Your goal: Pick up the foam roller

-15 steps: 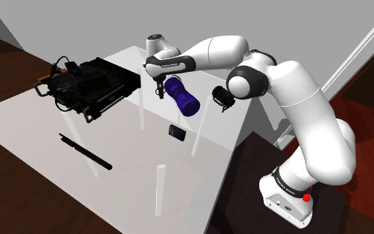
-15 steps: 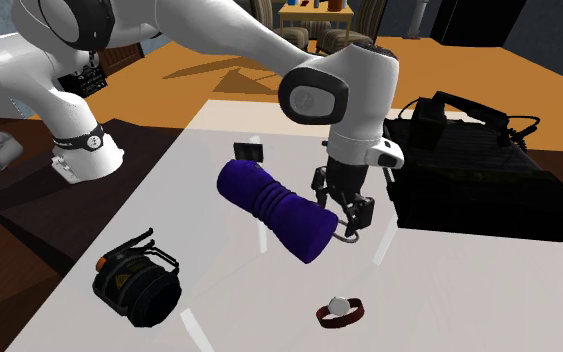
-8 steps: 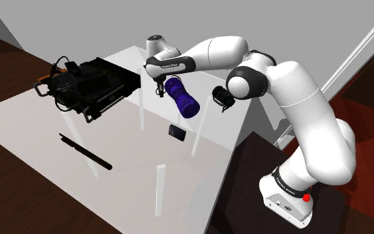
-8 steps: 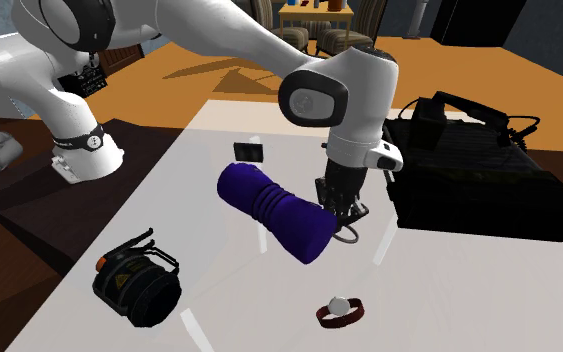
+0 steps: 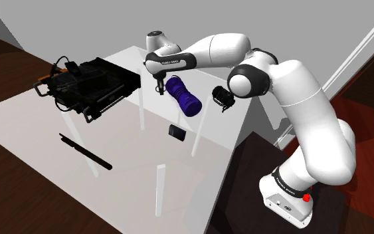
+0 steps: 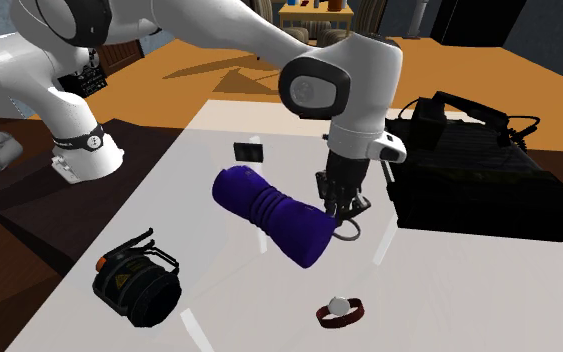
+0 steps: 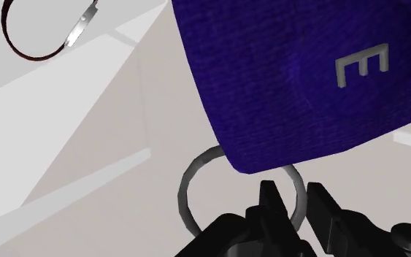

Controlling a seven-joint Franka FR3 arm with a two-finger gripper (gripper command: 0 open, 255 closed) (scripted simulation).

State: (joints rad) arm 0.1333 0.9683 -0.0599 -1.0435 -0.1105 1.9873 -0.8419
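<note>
The foam roller [image 5: 182,98] is a dark blue ribbed cylinder lying at a slant over the glass table [image 5: 32,133]. A thin grey ring [image 7: 187,186] hangs from its end. In the wrist view the roller's end face [image 7: 306,73] carries a raised letter E. My black gripper [image 7: 295,198] is partly open at this ring, with a gap between the two fingers. From the second exterior view the gripper [image 6: 343,210] points down at the roller's [image 6: 269,215] near end. In the shoulder view it [image 5: 159,91] stands just left of the roller.
A black case [image 5: 89,83] [image 6: 479,175] sits beyond the gripper. A black round bag [image 6: 137,285] [image 5: 223,98], a small black box [image 6: 249,151] [image 5: 177,132], a dark red wristband [image 6: 340,312] [image 7: 36,44] and a long black stick [image 5: 86,151] lie on the table.
The fingers have not closed on the roller's ring. The hand has since risen slightly, and the roller has shifted.
</note>
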